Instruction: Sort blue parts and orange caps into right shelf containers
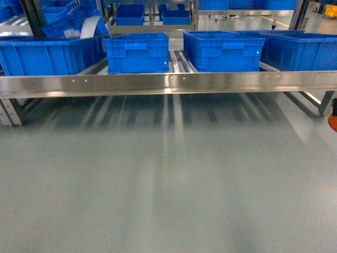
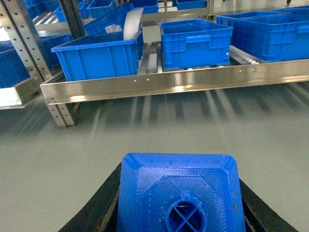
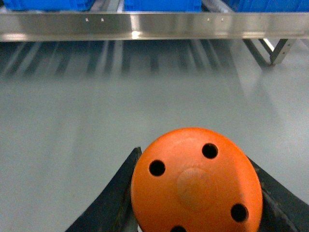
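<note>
- Head camera sat on the robot, faced forward and slanted down over grey floor (image 1: 168,195) at the shelf (image 1: 168,83), middle distance, crates (image 1: 137,51) level across the frame.
- Left wrist camera rode low behind its blue part (image 2: 181,193), which filled the lower frame very near; it looked forward and rightward along the shelf rail (image 2: 174,82).
- Right wrist camera sat close behind the orange cap (image 3: 195,181), facing the rail (image 3: 154,25) squarely.
- All three views shared rail and floor.
</note>
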Robot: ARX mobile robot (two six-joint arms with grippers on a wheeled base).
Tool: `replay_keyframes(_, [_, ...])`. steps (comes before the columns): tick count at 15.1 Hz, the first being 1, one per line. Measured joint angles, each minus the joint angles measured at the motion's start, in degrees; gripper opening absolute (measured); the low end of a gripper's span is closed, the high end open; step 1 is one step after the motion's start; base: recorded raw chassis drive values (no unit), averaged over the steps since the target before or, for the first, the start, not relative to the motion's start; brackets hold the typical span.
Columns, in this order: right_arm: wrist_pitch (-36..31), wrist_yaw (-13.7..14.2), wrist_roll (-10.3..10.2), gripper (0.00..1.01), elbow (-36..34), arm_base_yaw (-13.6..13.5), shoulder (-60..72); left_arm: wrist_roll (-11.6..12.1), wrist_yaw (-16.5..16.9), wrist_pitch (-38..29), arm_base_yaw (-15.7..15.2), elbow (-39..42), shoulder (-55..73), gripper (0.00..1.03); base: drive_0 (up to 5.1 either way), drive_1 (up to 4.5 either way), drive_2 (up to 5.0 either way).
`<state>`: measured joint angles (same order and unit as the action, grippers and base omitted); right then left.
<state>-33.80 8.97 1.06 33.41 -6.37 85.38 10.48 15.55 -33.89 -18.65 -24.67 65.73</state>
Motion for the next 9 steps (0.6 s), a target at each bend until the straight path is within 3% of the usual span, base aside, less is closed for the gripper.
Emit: replay_keyframes(9, [-0.04,0.04,0.02,0.44,-0.04,0.00,0.02,0.00,-0.02,-0.07,0.02,0.02,0.11,0.44,0.1,4.05,-3.9])
